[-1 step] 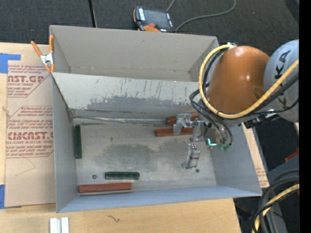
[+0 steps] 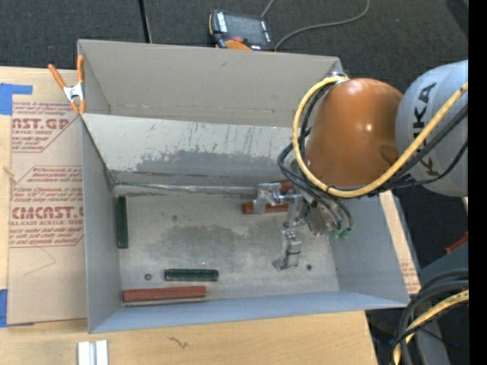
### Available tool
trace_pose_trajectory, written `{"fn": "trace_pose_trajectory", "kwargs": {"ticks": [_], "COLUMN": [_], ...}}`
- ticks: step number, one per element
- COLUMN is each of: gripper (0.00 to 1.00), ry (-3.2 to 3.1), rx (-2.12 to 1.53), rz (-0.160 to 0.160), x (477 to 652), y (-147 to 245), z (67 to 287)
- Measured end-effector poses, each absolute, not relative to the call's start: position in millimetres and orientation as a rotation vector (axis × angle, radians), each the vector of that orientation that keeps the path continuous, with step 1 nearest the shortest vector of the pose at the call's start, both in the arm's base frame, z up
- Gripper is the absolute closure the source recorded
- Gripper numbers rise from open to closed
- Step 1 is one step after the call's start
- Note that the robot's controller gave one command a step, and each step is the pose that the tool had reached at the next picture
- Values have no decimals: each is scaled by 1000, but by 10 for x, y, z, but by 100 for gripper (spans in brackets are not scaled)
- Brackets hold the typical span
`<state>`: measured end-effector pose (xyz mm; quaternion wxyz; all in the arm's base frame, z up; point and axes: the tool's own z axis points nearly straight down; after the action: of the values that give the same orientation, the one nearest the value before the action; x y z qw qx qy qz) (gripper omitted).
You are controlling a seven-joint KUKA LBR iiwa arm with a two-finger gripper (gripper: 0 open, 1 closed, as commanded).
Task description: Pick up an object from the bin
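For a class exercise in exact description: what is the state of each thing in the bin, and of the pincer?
Left green bar: lying flat along the left wall.
Front green bar: lying flat near the front.
Red-brown bar: lying flat by the front wall.
Small red-brown block: on the floor near the back wall.
Pincer: low over the floor, apart from the bars.

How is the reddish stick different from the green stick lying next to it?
The reddish stick is longer; the green stick is shorter. The reddish stick lies against the bin's near wall; the green stick sits a little farther in. Both are thin, straight and lie the same way.
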<state>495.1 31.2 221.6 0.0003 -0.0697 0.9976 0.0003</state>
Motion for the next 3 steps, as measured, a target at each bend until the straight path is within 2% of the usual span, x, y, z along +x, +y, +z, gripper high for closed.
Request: {"fn": "trace_pose_trajectory", "kwargs": {"ticks": [1, 2, 3], "gripper": [0, 0, 0], "ry": [3036, 3021, 2711], "rx": [-824, -854, -1576], "rz": [3, 7, 3], "x": [5062, 5204, 4926], "y": [546, 1694, 1609], "z": [1007, 692, 710]}}
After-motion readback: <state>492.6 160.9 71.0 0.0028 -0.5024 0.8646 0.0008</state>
